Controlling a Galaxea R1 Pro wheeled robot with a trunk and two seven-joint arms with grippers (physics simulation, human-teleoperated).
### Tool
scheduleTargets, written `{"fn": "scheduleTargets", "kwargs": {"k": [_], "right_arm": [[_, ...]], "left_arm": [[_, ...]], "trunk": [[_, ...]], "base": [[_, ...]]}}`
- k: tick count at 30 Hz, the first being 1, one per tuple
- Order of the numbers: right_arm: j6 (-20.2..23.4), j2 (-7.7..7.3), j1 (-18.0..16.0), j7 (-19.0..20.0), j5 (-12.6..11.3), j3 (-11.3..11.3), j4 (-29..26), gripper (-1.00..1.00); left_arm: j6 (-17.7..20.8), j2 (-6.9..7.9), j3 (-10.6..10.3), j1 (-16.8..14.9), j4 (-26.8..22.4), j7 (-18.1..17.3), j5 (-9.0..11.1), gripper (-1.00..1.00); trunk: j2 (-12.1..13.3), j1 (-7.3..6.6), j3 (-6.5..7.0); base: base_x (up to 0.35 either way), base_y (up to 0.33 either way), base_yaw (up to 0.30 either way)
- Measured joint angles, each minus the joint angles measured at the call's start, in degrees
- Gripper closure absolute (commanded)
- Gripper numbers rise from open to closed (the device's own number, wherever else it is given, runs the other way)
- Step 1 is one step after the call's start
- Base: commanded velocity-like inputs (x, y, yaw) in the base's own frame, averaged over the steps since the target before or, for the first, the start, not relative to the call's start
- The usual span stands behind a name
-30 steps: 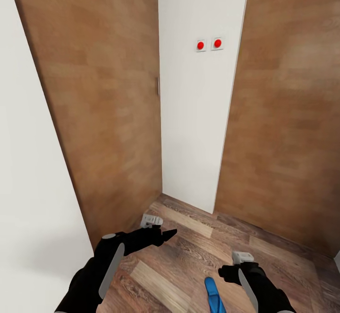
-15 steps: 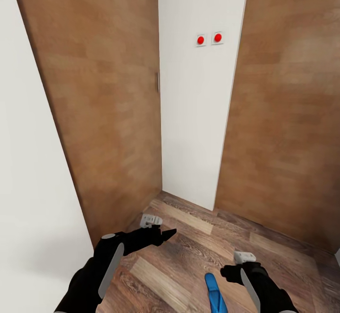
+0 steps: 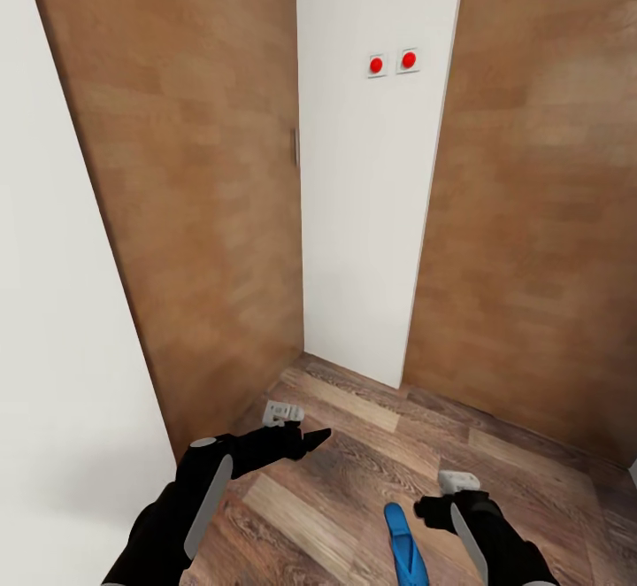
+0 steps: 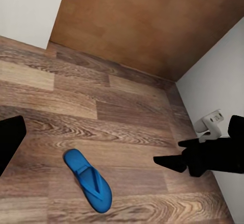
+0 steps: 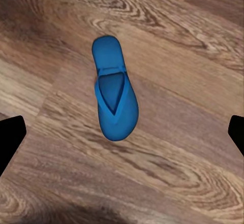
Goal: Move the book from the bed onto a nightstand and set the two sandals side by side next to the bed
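One bright blue sandal (image 3: 403, 552) lies flat on the brown wood-plank floor, also seen as the sandal (image 4: 89, 181) and the sandal (image 5: 114, 97). My right gripper (image 3: 430, 512) hovers open just right of it and above it, fingers spread wide with nothing between them. My left gripper (image 3: 311, 435) is held out over the floor to the left, open and empty. From the left wrist view the right gripper (image 4: 175, 161) shows beyond the sandal. The book, the bed and the nightstand are out of view.
I face a corner: a wooden door (image 3: 190, 179) on the left, a narrow white wall (image 3: 372, 214) with two red switches (image 3: 392, 63), and a wooden panel (image 3: 540, 214) on the right. A white wall (image 3: 62, 373) stands close at my left.
The whole picture has shifted slightly, so the camera moved; the switches sit a little higher. Both arms nearly keep their places in the picture, and the sandal sits slightly higher relative to them.
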Motion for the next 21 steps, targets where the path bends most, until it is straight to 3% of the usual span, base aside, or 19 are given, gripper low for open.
{"fn": "scheduleTargets", "kwargs": {"k": [5, 13, 21], "right_arm": [[-2.2, 0.14, 0.0, -0.1, 0.0, 0.1, 0.2, -1.00], [-12.6, 0.15, 0.0, -0.1, 0.1, 0.2, 7.0, -1.00], [-14.7, 0.15, 0.0, -0.1, 0.1, 0.2, 8.6, -1.00]], "left_arm": [[0.0, 0.00, 0.0, 0.0, 0.0, 0.0, 0.0, -1.00], [0.0, -0.02, 0.0, 0.0, 0.0, 0.0, 0.0, -1.00], [0.1, 0.01, 0.0, 0.0, 0.0, 0.0, 0.0, -1.00]], "trunk": [[-2.0, 1.10, -0.90], [-5.2, 2.86, -2.34], [-7.3, 4.04, -3.90]], "base": [[0.000, 0.000, 0.000], [0.000, 0.000, 0.000], [0.000, 0.000, 0.000]]}}
